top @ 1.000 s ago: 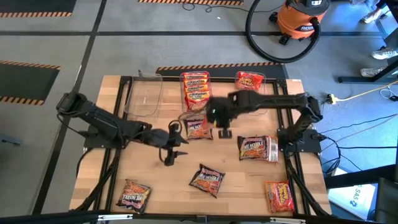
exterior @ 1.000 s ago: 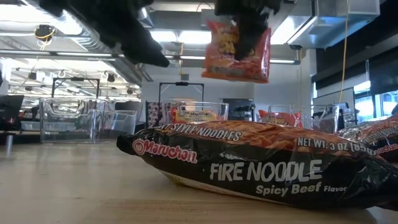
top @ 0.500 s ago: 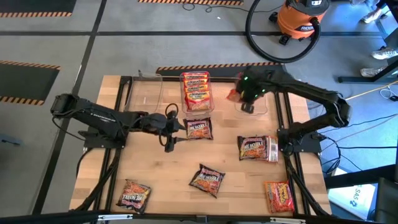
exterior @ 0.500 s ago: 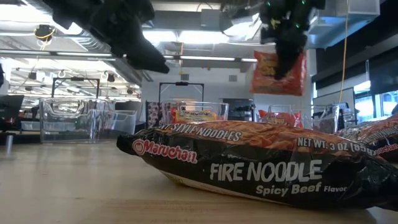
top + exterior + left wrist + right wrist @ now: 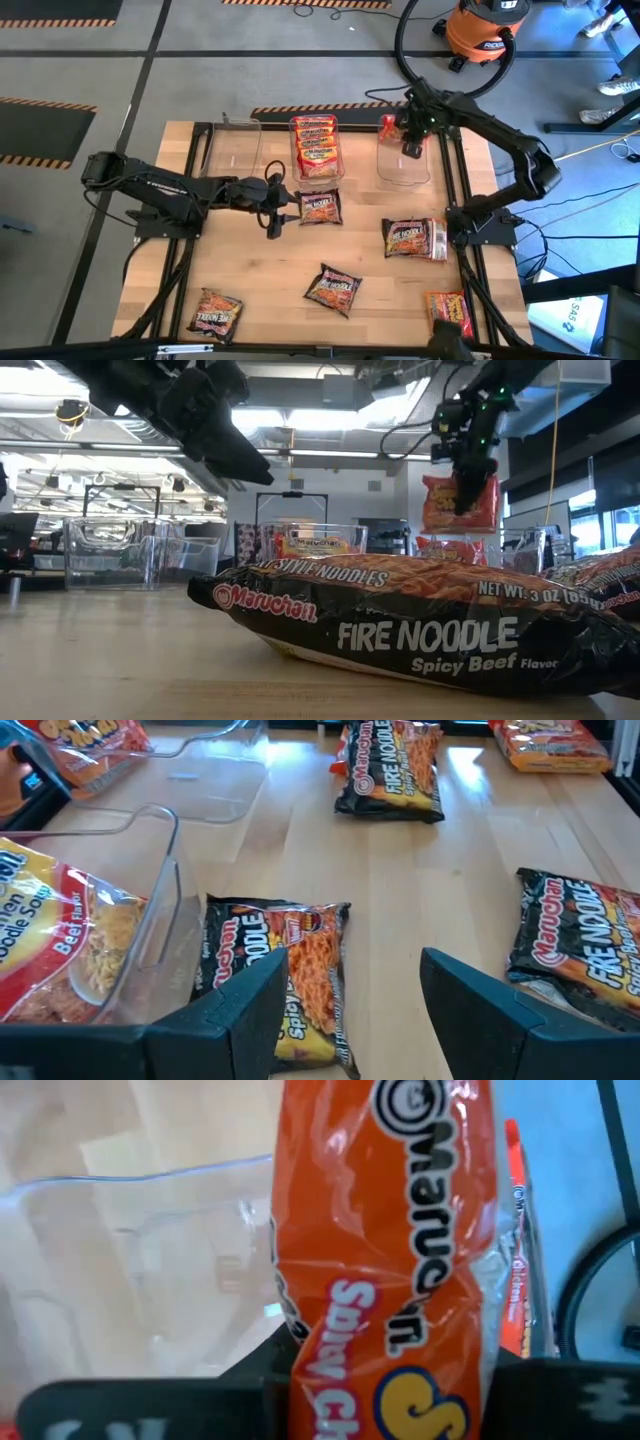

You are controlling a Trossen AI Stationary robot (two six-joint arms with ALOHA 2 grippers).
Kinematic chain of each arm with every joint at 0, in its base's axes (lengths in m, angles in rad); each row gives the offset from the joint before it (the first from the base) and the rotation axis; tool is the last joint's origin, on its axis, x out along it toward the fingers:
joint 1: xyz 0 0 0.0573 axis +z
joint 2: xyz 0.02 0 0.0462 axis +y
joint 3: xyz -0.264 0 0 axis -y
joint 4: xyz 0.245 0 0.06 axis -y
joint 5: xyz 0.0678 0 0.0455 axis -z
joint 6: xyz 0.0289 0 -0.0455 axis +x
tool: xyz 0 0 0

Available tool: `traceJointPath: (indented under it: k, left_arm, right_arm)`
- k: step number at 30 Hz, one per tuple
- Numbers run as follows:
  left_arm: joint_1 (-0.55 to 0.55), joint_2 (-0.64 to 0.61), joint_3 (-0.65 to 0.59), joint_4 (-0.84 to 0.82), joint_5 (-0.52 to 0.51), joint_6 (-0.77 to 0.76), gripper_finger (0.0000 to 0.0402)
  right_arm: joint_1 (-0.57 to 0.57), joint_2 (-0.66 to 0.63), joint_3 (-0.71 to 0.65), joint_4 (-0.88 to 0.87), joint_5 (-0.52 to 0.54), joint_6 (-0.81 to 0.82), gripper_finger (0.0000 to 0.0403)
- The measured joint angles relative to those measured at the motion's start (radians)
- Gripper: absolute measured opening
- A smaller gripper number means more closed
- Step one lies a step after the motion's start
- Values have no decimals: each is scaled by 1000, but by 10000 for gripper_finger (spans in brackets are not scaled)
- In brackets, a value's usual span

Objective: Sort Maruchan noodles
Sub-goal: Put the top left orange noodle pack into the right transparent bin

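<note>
**Right gripper holds an orange packet over the far-right tub; left gripper spread beside a dark packet**

The right gripper (image 5: 411,143) is clamped on an orange packet (image 5: 400,1280), its two fingers pressed against the wrapper's sides in the right wrist view. In the low view the packet (image 5: 460,503) hangs upright below the gripper, above the rim of the right clear tub (image 5: 403,170). From above, this gripper sits at about 1 o'clock on the table, over that tub, close to the table's far edge and right rail.

The left gripper (image 5: 274,205) hovers near the table's centre with its fingers (image 5: 240,1015) set wide apart, gripping nothing. Just beside it, toward 3 o'clock, lies a dark Fire Noodle packet (image 5: 320,207), flat on the wood right at the near wall of the middle tub (image 5: 316,148), which is stacked with yellow-and-red packets (image 5: 315,140). The left tub (image 5: 232,150) stands at 11 o'clock.

More dark packets lie loose: one (image 5: 413,238) at 3 o'clock, one (image 5: 334,288) at 6 o'clock, one (image 5: 215,311) at 7 o'clock near the front edge. An orange-red packet (image 5: 449,312) lies at 5 o'clock by the right rail. Bare wood stays open between the centre packet and the three nearer ones.
</note>
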Motion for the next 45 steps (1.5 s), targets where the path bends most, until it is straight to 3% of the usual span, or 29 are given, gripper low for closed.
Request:
traceJointPath:
  k: [18,28,33,45]
  left_arm:
    - [0,0,0,33,0,-7,221]
    - [0,0,0,45,0,-7,221]
    - [0,0,0,45,0,-7,221]
    - [-1,0,0,46,30,-7,221]
  right_arm:
    - [-52,274,0,123,6,-83,94]
    - [-51,336,0,122,5,-86,98]
    - [-51,355,2,125,9,-73,115]
    - [-49,369,49,72,135,-55,199]
